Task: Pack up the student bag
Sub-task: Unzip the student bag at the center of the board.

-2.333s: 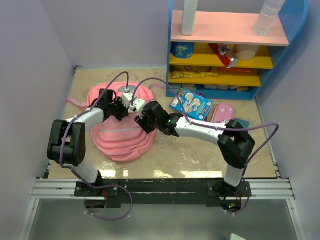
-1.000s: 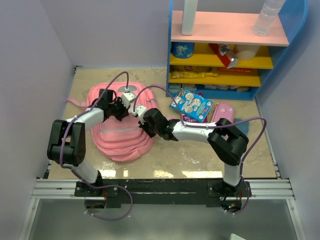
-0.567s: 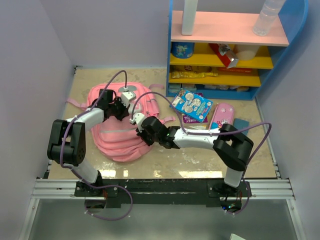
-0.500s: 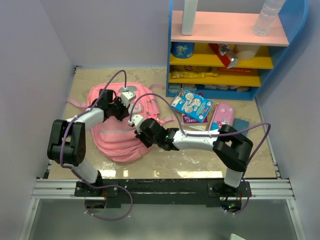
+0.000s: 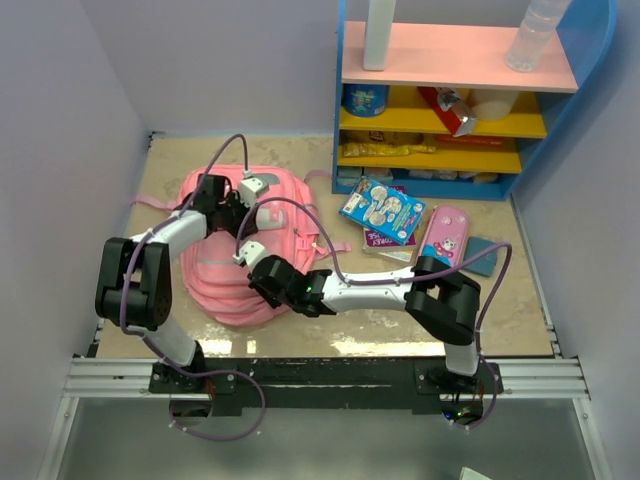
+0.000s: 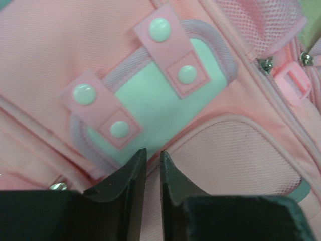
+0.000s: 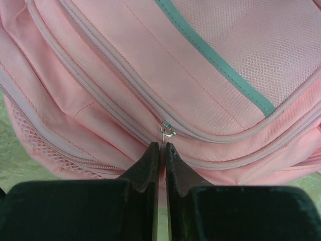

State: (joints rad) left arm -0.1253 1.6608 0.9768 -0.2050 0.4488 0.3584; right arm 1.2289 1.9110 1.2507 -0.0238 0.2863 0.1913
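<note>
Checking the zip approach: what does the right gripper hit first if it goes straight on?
The zipper pull on the bag, its tab already between the right gripper's tips.

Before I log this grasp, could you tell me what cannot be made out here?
Right wrist view: how firmly the right gripper pinches the small metal zipper pull; the gripper itself covers the tab.
Left wrist view: whether the left gripper holds the large soft pink fabric backpack; the gripper hides the contact.
Top view: the pull is too small to see.
</note>
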